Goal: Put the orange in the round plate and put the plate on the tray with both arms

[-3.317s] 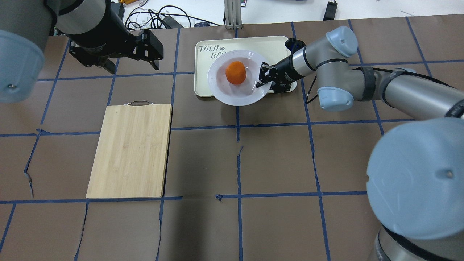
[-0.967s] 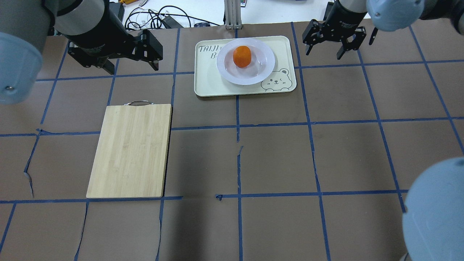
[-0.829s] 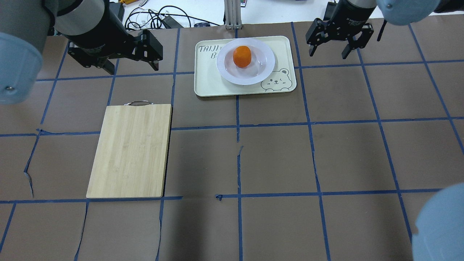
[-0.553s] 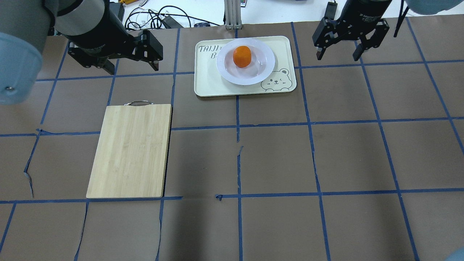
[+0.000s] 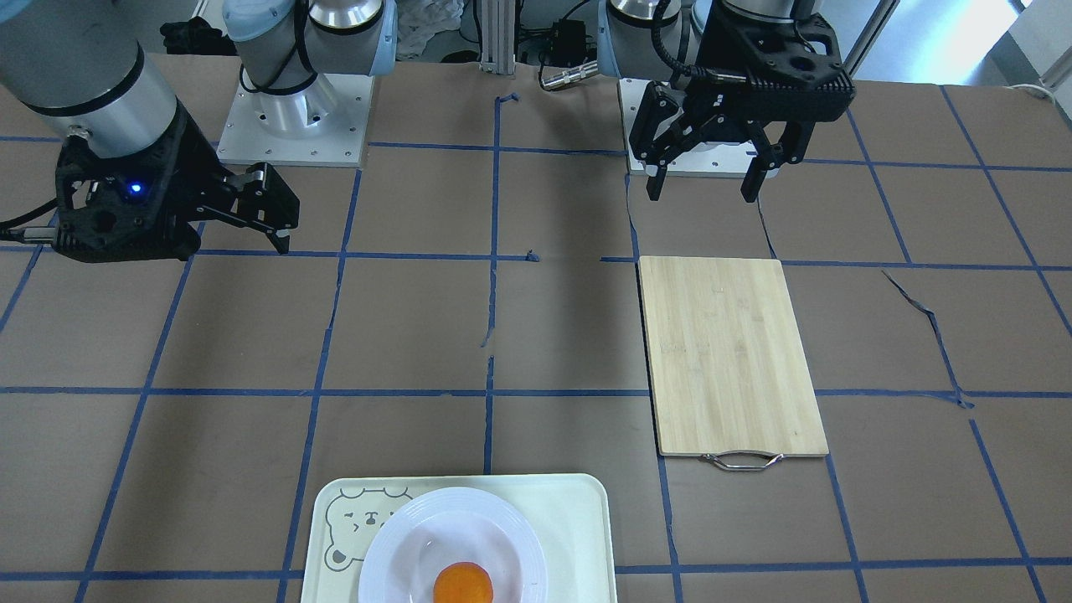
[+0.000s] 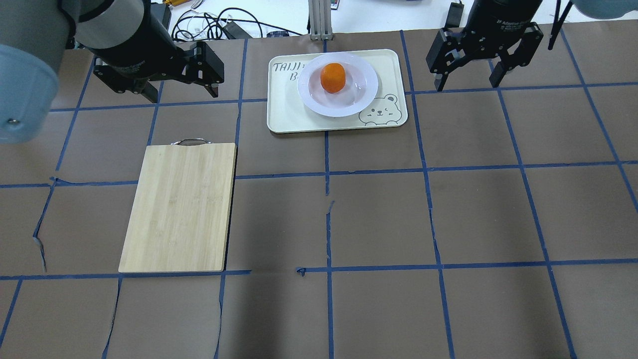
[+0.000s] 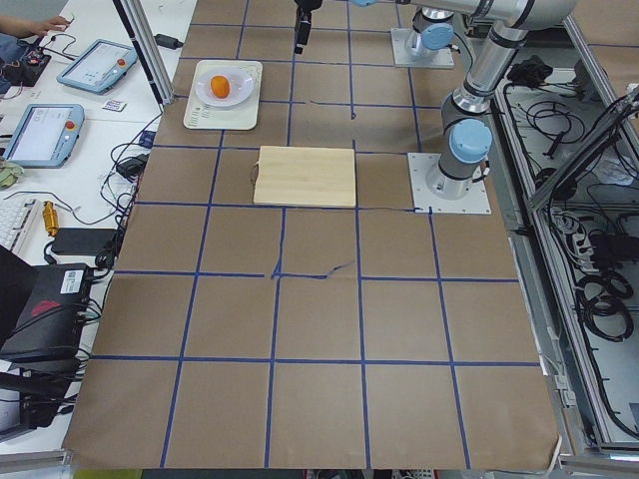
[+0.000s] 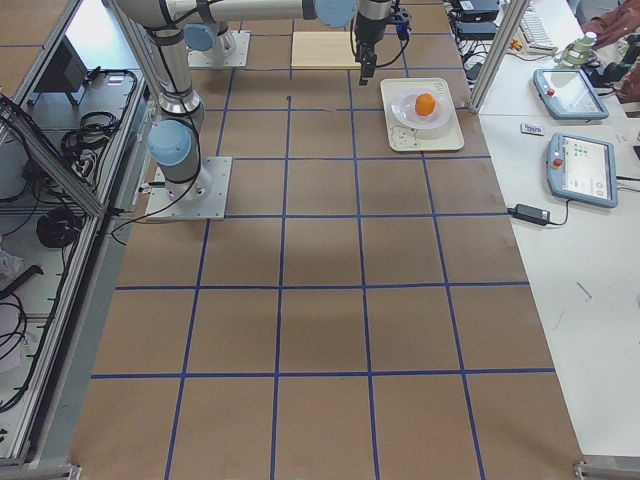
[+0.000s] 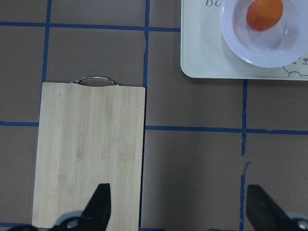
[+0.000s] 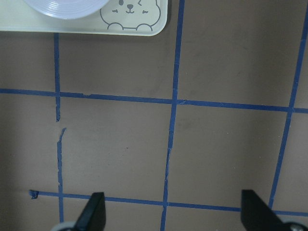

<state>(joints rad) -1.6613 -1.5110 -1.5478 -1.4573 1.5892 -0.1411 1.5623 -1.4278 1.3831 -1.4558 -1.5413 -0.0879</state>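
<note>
The orange lies in the white round plate, a little off centre. The plate rests flat on the cream tray, over its far middle, beside the bear drawing. My right gripper hangs open and empty above the table, right of the tray and apart from it. Its wrist view catches only the tray's bear corner and a sliver of plate rim. My left gripper is open and empty, raised left of the tray. Its wrist view has the orange at the top right.
A light wooden cutting board with a metal handle lies left of centre on the brown, blue-taped table. Cables and devices sit beyond the far edge. The two arm bases stand at the robot's side.
The right gripper has let go of the plate's rim; the plate now lies fully on the tray. The right arm pulled back, rose and drifted right. The left arm stayed still.
</note>
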